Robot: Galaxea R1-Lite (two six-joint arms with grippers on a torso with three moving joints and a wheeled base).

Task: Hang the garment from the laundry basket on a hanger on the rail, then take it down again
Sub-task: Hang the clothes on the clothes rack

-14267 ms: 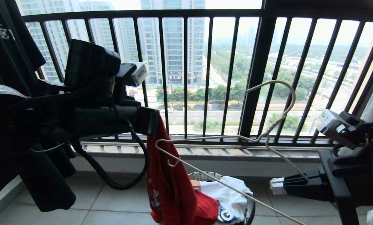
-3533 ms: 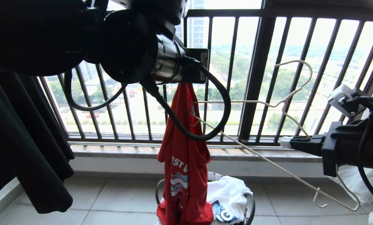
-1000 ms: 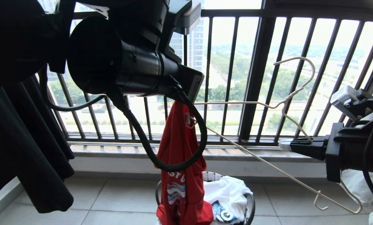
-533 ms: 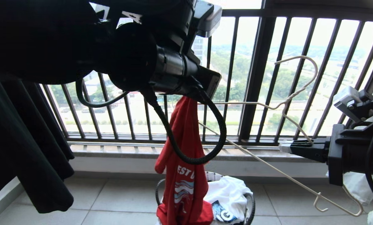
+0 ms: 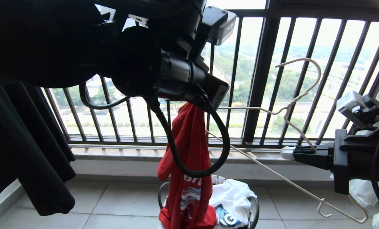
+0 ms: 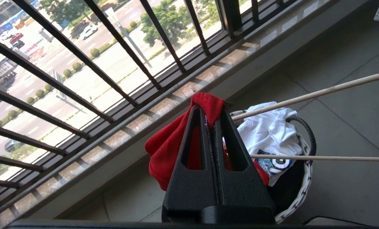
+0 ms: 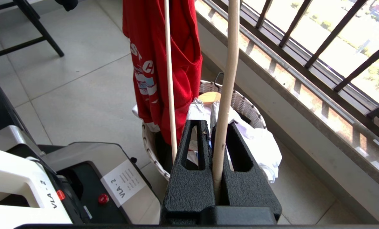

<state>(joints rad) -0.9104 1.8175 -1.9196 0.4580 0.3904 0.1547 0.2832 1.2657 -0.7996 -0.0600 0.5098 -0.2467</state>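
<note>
The red T-shirt (image 5: 189, 152) hangs as a narrow bunched column, its long axis straight up and down, gathered to a point at 12 o'clock where the left pincer (image 6: 212, 113) is clamped fully closed on a fold of the cloth; the hem end at 6 o'clock trails down into the laundry basket (image 5: 255, 210). The fabric is a plain bright red, creased lengthwise, with part of a white "EST" print and white and light-blue wavy bands showing low on the front (the rest of the lettering is folded away). A short sleeve bulges out toward 9 o'clock about halfway down. The basket stands on the tiled floor (image 5: 119, 203) below the shirt, a small round one with dark handles and pale woven wall, and holds a white garment (image 5: 234, 197) with a dark printed patch. The right pincer (image 7: 215, 127), at 3 o'clock of the shirt in the head view, is closed tight on the cream-white wire hanger (image 5: 285, 111), gripping one sloping shoulder arm. The hanger lies tilted, its long axis running from the shirt at 9 o'clock down toward 4 o'clock, with the hook curving up to 12 o'clock against the black railing (image 5: 259, 79). Its near end reaches the red cloth just under the left pincer, and whether it is inside the shirt cannot be told. A black garment (image 5: 27, 143) hangs at far 9 o'clock.
</note>
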